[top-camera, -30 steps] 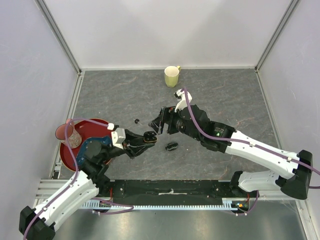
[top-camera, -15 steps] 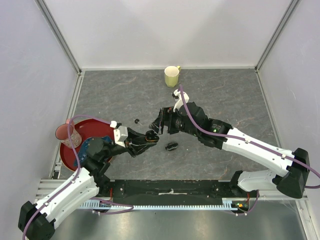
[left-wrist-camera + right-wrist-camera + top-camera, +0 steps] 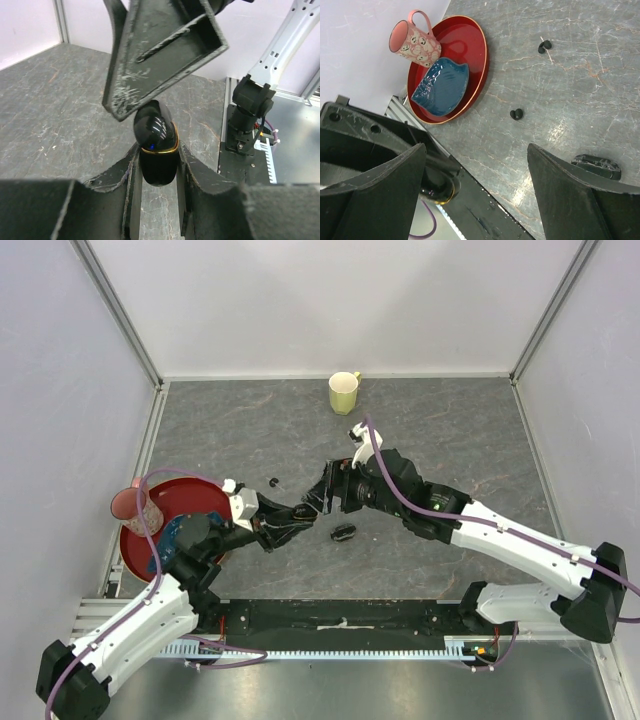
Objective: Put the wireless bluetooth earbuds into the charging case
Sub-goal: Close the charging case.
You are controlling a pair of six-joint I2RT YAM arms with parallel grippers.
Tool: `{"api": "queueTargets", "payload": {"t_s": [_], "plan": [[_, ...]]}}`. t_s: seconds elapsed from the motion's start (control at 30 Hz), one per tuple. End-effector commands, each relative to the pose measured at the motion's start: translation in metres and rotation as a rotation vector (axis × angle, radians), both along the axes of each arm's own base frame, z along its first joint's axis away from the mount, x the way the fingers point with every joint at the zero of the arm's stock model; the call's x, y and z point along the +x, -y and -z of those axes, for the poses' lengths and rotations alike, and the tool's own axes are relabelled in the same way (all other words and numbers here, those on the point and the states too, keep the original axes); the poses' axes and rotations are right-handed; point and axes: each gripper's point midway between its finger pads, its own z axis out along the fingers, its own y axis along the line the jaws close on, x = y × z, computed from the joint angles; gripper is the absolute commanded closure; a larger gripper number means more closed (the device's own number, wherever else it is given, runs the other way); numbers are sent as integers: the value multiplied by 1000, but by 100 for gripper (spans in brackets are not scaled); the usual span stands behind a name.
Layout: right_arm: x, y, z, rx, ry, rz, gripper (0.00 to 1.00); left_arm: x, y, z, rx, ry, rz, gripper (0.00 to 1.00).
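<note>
Your left gripper (image 3: 156,170) is clamped on the gold-rimmed charging case (image 3: 152,131), your right gripper (image 3: 476,150) hangs spread wide just above it, and two earbuds (image 3: 517,114) (image 3: 544,46) lie loose on the table (image 3: 580,90).

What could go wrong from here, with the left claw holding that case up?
The left claw pinches only the glossy charging case's lower half. With the open right claw crowding its top, a nudge could twist or pop it free. Two earbuds lie loose on the table, where a low arm sweep might scatter them.
</note>
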Motion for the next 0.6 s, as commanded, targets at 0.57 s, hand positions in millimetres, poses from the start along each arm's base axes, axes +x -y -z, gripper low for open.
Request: {"api": "queueTargets", "payload": {"t_s": [0.57], "plan": [[29, 111, 3, 49, 17, 589, 7, 41, 9, -13, 43, -304, -130, 98]]}}
